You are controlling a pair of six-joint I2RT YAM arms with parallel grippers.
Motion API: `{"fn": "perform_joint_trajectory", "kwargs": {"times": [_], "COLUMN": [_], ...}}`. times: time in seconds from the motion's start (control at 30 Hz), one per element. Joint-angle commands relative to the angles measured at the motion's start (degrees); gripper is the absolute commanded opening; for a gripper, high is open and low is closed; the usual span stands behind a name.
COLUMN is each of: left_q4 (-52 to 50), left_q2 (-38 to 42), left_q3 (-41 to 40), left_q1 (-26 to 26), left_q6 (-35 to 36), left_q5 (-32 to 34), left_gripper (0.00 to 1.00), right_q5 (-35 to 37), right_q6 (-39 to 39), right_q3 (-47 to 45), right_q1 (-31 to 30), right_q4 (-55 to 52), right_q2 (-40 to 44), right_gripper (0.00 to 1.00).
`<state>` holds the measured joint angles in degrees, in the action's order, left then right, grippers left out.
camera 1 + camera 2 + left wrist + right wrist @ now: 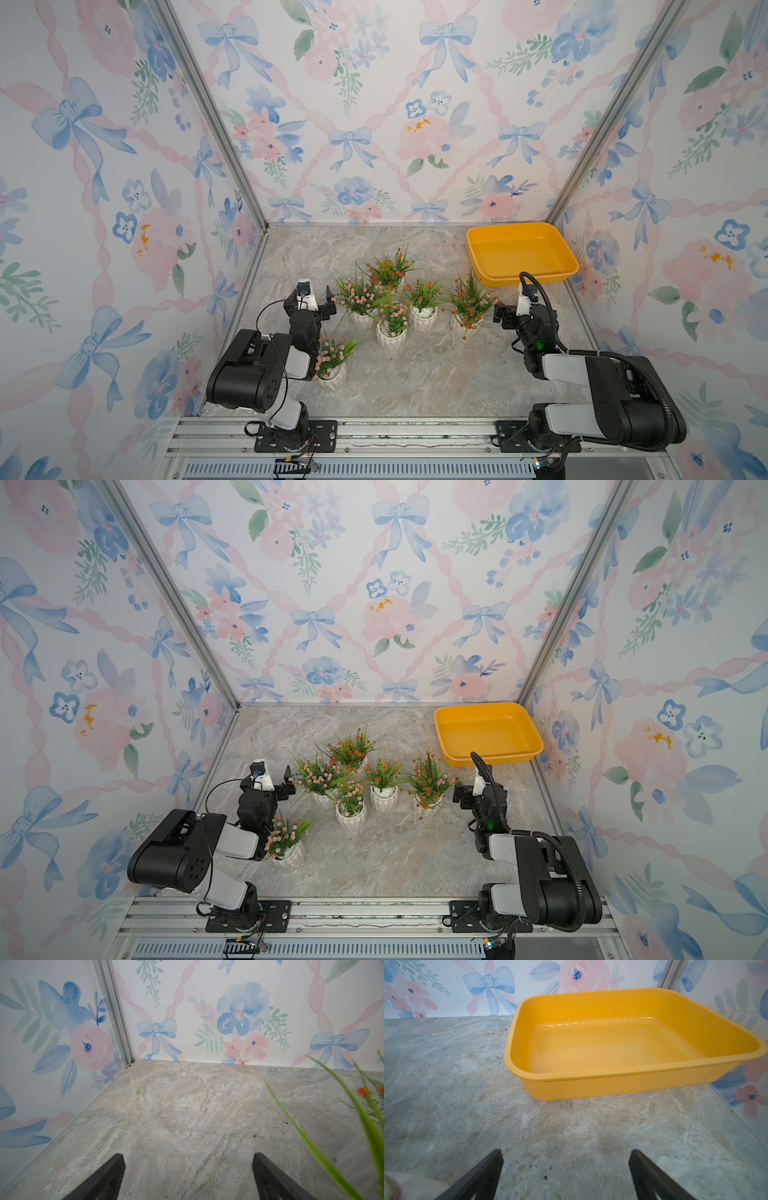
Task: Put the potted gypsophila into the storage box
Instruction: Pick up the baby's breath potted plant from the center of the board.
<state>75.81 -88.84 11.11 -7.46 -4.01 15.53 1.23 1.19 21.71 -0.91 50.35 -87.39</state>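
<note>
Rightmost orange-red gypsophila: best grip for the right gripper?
Probably the white ribbed pot, low on its body under the grassy leaves, approached sideways from the right. It stands upright, foliage covers its top, and the open right gripper is beside it.

The left arm (257, 374) and right arm (615, 399) are boxy matte-black joint housings joined by light-grey links, each on a black base plate (295, 432) with screws. A ribbed black hose (660, 399) runs along the right arm (a small green light (540, 345) glows there). The left gripper (188, 1155) and right gripper (566, 1150) have black tapering fingers (106, 1176) and white camera housings (308, 297).
</note>
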Motion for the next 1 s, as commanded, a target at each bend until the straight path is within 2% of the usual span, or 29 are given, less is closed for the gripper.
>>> {"fn": "perform_joint_trajectory", "kwargs": {"times": [0.0,0.1,0.17,0.2,0.3,0.33,0.4,0.5,0.57,0.67,0.83,0.97], "left_q4": [1.53,1.53,1.44,-0.18,-14.18,-17.89,-22.36,-33.13,-42.52,-50.45,-53.7,-56.4], "left_q2": [-0.19,-0.06,0.52,1.82,10.19,12.87,16.9,21.05,22.5,23.36,21.79,17.11], "left_q3": [-0.3,-0.36,-0.12,0.32,4.74,6.23,8.66,15.78,21.93,29.08,36.02,42.02], "left_q1": [0.08,0.08,-0.04,-0.32,-1.64,-1.76,-2.24,-5.24,-7.92,-11.19,-17.72,-24.2], "left_q6": [1.05,1.06,1.39,1.53,2.67,2.7,0.62,-5.18,-11.56,-22.32,-38.92,-43.21], "left_q5": [-0.67,-0.61,-0.17,0.72,1.34,0.45,-0.81,0.11,2.13,2.26,-0.68,-3.12], "left_gripper": [0.98,0.98,0.98,0.98,0.98,0.98,0.98,0.98,0.98,0.98,0.97,0.98], "right_q5": [-0.61,-0.8,3.41,4.78,1.58,0.2,-1.8,-1.09,1.12,0.5,-0.19,-1.58], "right_q6": [-0.49,-0.4,-0.16,0.08,-0.82,-1.37,-1.58,4.78,12.03,20.98,30.86,38.71], "right_q3": [0.96,1.04,2.03,3.42,15.65,19.45,23.22,29.0,33.77,41.27,49.43,56.48], "right_q1": [0.01,0.04,-0.83,-1.09,-0.38,-0.24,-0.46,-1.27,-2.16,-5.18,-16.4,-23.57], "right_q4": [1.2,1.14,-1.24,-5.21,-30.46,-35.73,-39.05,-43.41,-48.28,-56.39,-62.86,-70.25], "right_q2": [-1.29,-1.29,-0.38,1.01,6.08,6.96,8.93,11.93,13.0,12.55,9.94,7.18], "right_gripper": [0.97,0.97,0.97,0.97,0.97,0.97,0.97,0.97,0.97,0.97,0.97,0.97]}}
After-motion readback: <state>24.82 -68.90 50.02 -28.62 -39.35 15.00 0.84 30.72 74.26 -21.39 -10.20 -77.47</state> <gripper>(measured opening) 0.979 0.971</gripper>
